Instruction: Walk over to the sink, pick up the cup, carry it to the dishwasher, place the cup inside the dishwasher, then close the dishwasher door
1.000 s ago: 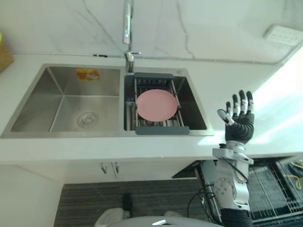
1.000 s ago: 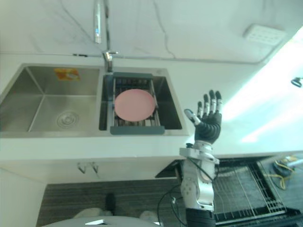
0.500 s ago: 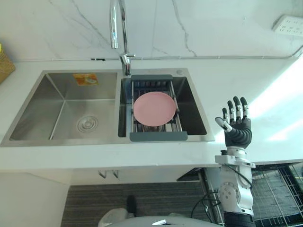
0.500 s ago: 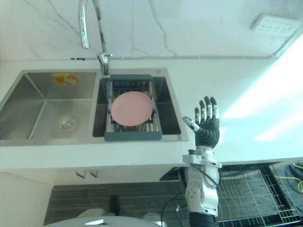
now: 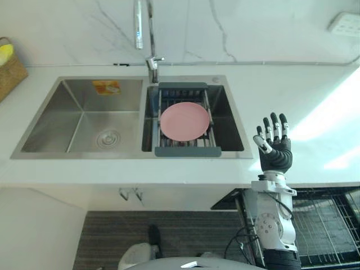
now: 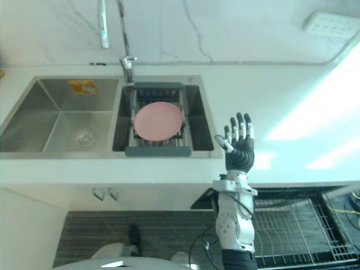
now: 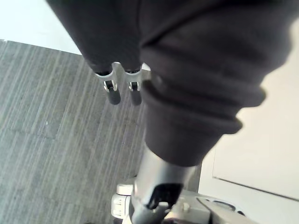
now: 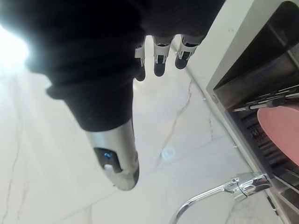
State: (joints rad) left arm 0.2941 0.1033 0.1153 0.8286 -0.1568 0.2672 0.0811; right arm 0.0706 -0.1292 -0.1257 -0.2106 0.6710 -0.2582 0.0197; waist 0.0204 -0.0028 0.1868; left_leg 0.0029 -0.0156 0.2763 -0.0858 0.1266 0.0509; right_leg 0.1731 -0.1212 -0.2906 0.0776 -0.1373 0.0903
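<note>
A pink round dish [image 5: 184,121], flat like a plate from above, lies on a grey drain rack [image 5: 183,151] across the right basin of the steel sink [image 5: 56,112]. It also shows in the right wrist view, pink dish [image 8: 280,130]. My right hand [image 5: 274,152] is raised over the white counter just right of the sink, fingers [image 8: 159,60] straight and spread, holding nothing. My left hand [image 7: 113,93] hangs low over grey floor, its fingers straight and empty.
A tall chrome faucet [image 5: 139,25] stands behind the sink's divider. The open dishwasher's wire rack [image 5: 326,225] juts out under the counter at lower right. A woven basket [image 5: 8,70] sits at the counter's far left, a wall socket [image 5: 346,22] at upper right.
The whole view has shifted with the camera. My right hand stays raised and open beside the sink, slightly lower against the counter. The pink dish has not moved on its rack.
</note>
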